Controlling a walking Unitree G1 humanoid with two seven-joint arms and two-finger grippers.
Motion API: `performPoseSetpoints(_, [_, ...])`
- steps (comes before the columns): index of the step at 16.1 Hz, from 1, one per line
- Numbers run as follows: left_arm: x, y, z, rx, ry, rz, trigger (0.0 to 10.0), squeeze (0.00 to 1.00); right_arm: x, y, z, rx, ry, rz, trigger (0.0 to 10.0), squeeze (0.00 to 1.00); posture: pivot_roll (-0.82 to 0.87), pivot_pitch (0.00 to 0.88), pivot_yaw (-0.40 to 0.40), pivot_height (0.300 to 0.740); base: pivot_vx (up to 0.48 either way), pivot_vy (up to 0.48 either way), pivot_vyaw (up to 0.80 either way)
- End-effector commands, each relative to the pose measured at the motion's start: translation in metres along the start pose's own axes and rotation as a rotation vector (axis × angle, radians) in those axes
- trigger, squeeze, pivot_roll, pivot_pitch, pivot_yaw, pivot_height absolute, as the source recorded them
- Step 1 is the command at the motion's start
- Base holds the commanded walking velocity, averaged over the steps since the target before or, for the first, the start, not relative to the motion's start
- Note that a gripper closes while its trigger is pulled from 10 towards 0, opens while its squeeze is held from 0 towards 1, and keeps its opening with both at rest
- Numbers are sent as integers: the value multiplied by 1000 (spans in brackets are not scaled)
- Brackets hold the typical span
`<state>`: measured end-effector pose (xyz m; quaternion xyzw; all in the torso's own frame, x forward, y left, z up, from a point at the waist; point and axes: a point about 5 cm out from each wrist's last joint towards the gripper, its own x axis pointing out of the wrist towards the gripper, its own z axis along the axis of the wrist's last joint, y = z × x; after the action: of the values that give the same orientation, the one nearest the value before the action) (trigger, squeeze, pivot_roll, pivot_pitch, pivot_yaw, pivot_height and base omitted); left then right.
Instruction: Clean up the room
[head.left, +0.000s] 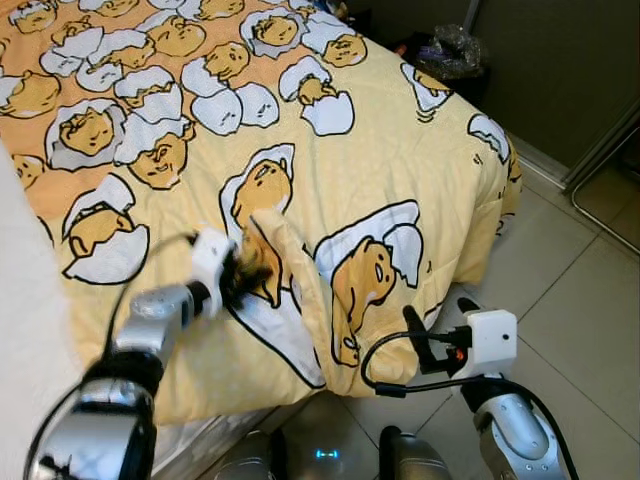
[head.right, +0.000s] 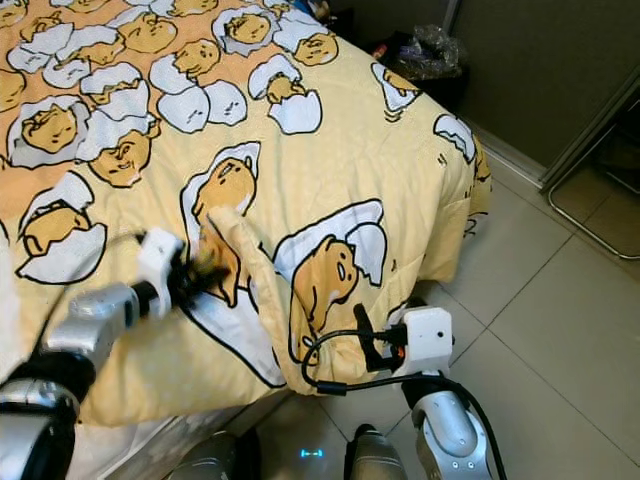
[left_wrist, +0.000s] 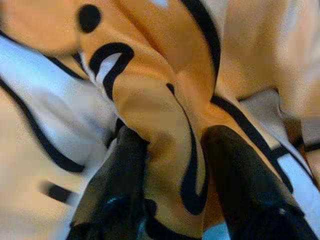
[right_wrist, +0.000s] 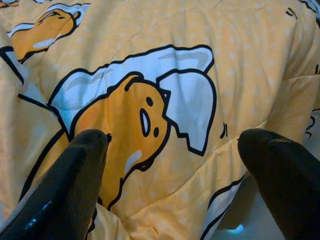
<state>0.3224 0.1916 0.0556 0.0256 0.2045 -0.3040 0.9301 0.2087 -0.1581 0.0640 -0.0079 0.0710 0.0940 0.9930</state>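
the left gripper (left_wrist: 170, 170) has its two black fingers (left_wrist: 120, 185) pinched shut on a raised fold of the yellow comforter (head.left: 380, 150), the cloth bunched between them. out from that pinch a ridge of fabric (head.left: 285, 255) stands up from the bed top and runs down toward the hanging edge. the right gripper (right_wrist: 170, 150) is spread wide with nothing in it, held just off the draped side of the comforter near the bed corner.

the comforter looks soft, padded and light but bulky; it should follow a pull loosely, sagging and wrinkling, so a deep pinch on a thick fold or hem seems the safest hold.

the left wrist view shows how much cloth sits between the fingers; the head views instead show the whole spread, the tiled floor (head.left: 580, 290) and a dark bundle (head.left: 450, 50) beyond the bed's far corner.
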Motion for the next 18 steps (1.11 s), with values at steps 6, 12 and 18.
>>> performPoseSetpoints(6, [0, -17, -17, -143, -46, -81, 0, 0, 12, -1, 1, 12, -6, 16, 10000, 0, -78, 119, 36, 740, 0, 0, 0])
performPoseSetpoints(12, [-15, -10, -17, -5, -33, -147, 0, 0, 16, -1, 0, 7, -10, 27, 10000, 0, -69, 116, 33, 740, 0, 0, 0])
performPoseSetpoints(18, [-18, -33, -23, 181, 54, -415, 0, 0, 13, 0, -3, 16, -1, 26, 10000, 0, -72, 131, 40, 740, 0, 0, 0])
